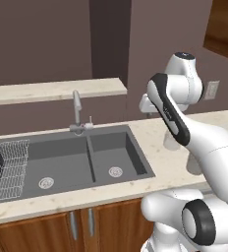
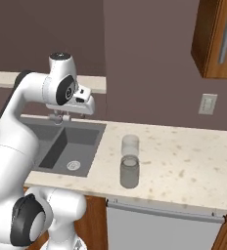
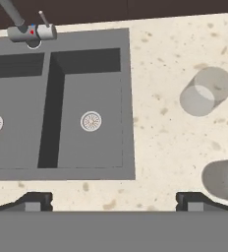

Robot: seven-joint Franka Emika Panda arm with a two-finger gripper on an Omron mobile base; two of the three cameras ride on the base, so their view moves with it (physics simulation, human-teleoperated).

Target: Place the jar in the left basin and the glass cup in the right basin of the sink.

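The dark-grey sink (image 1: 141, 162) is set in the speckled counter. Its wider left basin (image 1: 62, 160) holds a wire rack (image 1: 8, 167); the narrower right basin (image 1: 106, 152) has a round drain. Right of the sink stand the pale glass cup (image 2: 130, 145) and, nearer the counter's front edge, the darker jar (image 2: 129, 172). My gripper (image 3: 114, 204) is open and holds nothing, high over the counter strip in front of the right basin (image 3: 94, 88). In the hand view the glass cup (image 3: 207, 91) is at the upper right and the jar (image 3: 224, 179) at the lower right, cut by the edge.
A slim curved steel tap (image 1: 77, 110) rises behind the divider. A raised ledge (image 1: 52, 91) runs along the wall behind the sink. A wall socket (image 2: 207, 104) and a wooden upper cabinet (image 2: 218, 39) are to the right. The counter (image 2: 193, 161) stretches right of the glasses.
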